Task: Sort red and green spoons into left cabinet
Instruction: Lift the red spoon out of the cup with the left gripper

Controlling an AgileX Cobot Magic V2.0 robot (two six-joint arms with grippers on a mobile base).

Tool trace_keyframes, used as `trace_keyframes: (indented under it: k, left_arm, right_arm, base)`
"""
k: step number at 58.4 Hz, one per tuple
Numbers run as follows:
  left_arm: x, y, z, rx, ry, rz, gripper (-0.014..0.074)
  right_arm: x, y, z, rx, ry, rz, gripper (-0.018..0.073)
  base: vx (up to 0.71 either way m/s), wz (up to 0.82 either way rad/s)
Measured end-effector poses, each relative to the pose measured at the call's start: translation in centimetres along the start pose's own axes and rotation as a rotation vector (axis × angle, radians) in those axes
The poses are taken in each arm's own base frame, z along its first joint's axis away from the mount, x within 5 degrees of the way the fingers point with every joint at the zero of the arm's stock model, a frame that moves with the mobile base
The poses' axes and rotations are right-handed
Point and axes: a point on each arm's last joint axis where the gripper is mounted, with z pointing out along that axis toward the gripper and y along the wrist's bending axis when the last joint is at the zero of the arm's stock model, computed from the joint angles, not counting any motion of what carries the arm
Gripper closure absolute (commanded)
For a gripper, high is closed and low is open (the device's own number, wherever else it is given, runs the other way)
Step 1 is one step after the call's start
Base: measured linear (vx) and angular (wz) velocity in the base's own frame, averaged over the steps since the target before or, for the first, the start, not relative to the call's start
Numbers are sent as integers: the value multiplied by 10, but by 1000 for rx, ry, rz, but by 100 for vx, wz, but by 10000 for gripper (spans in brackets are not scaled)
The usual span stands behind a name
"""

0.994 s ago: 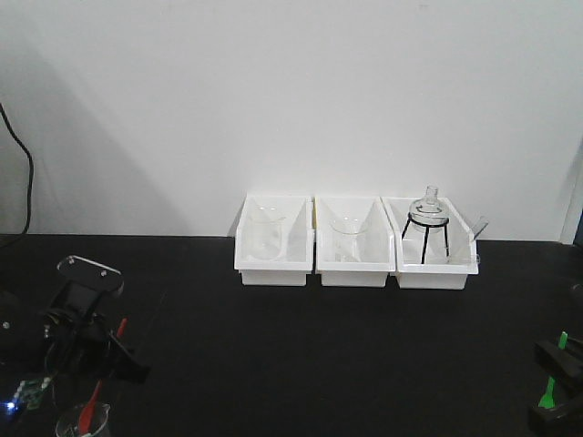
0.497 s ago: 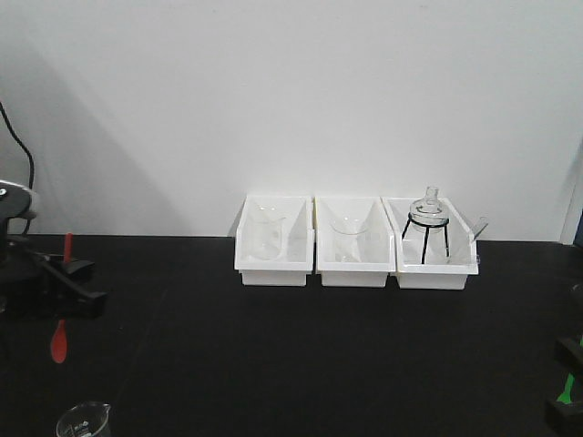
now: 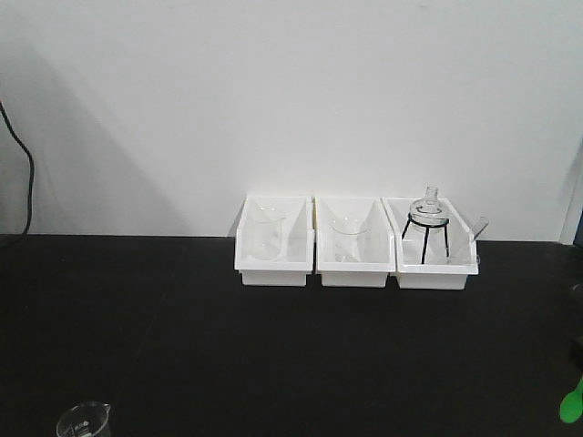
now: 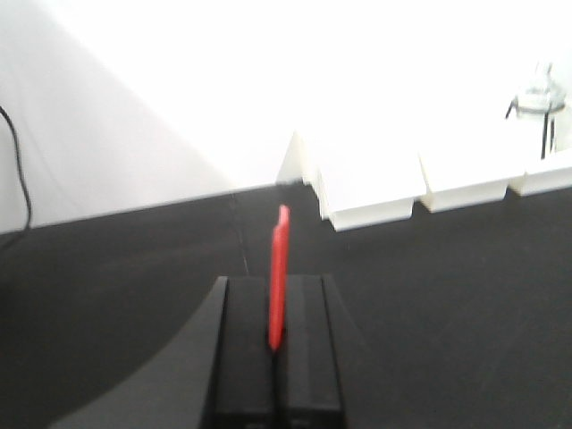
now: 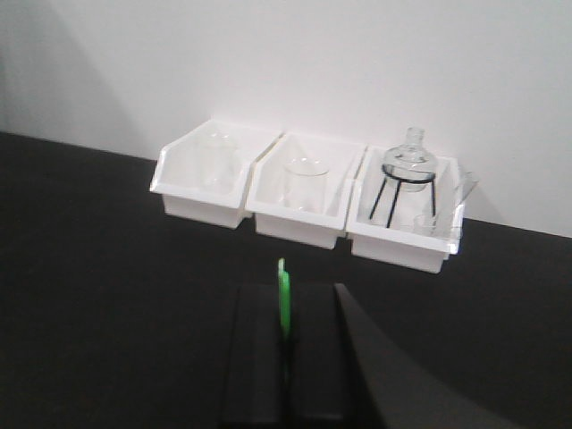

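In the left wrist view my left gripper (image 4: 278,284) is shut on the red spoon (image 4: 280,259), whose handle sticks up from between the black fingers (image 4: 246,340) above the black tabletop. My right gripper (image 5: 286,290) is shut on the green spoon (image 5: 284,299), which stands edge-on between its fingers (image 5: 259,357). From the front, only a bit of the green spoon (image 3: 572,401) shows at the right edge, and neither gripper body is visible there. The left cabinet is out of view.
Three white bins (image 3: 273,264) stand side by side against the white wall, two holding glass beakers and the right one (image 3: 435,269) a flask on a black tripod. A small glass beaker (image 3: 82,421) sits at the table's front left. A black cable (image 3: 25,182) hangs at far left.
My left arm, holding the red spoon, rose and swung out of the front view at the left. My right gripper rose and moved out of it at the right, leaving only the green spoon's end visible.
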Motion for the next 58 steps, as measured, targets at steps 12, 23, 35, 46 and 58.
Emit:
trace_keyframes:
  k: [12,23,35,46,58]
  left_arm:
    - [4,0,-21,-9,-63,1,600]
    - [4,0,-21,-13,-70,-1,600]
    - [6,-1,-21,3,-43,-1,600]
    - [6,-2,-21,4,-41,-1,600]
    - [6,-2,-21,4,-41,-1,600]
  right_arm:
    - [2,5,-1,-47,31,43,562]
    - [3,5,-1,-47,34,47,562]
    - [3,5,-1,-47,34,51,562]
    - [3,5,-1,-47,34,52,562]
    - [3,5,-1,-47,34,53,562]
  base:
    - [0,0]
    - [0,0]
    - [0,0]
    - [0,0]
    - [0,0]
